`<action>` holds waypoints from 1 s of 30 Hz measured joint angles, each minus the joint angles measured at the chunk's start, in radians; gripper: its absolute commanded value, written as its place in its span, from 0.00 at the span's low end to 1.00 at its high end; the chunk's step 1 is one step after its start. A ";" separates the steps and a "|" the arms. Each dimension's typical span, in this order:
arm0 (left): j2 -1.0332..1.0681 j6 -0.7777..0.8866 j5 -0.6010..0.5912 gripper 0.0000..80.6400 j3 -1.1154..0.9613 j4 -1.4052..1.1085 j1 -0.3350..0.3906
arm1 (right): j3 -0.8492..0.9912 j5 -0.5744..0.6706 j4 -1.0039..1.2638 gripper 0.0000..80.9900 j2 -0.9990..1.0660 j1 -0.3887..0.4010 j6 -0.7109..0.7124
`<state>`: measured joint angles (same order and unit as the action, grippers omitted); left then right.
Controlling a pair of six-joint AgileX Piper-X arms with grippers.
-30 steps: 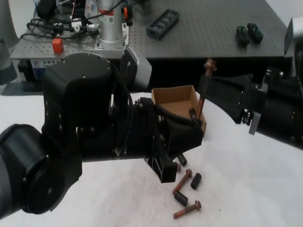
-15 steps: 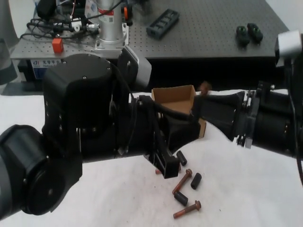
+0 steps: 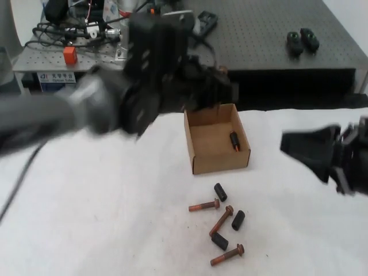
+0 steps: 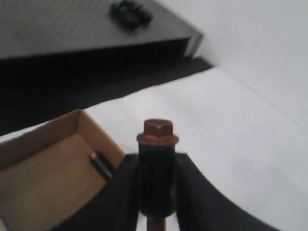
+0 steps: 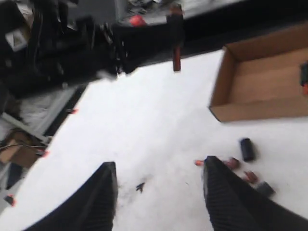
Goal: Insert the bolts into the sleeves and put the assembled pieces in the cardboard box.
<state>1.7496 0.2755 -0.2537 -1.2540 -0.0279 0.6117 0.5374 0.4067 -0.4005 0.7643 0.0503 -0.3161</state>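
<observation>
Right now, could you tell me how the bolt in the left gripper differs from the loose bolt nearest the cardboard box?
The held bolt wears a black sleeve on its shank; the loose bolt is bare. The held bolt is clamped in the left gripper, clear of the white cloth; the loose bolt lies flat on it. Both are copper-coloured.

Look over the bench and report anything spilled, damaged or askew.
Nothing stands out. The cardboard box stands upright with one assembled piece inside; loose bolts and sleeves lie scattered on the cloth in front of it, not yet assembled.
</observation>
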 measured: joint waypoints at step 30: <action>0.582 -0.183 0.200 0.32 -1.127 1.260 -0.035 | 0.394 -0.299 -0.249 0.50 0.743 0.149 0.351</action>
<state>2.3314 0.0921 -0.0532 -2.3805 1.2317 0.5763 0.9315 0.1082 -0.6491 1.5077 0.1994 0.0348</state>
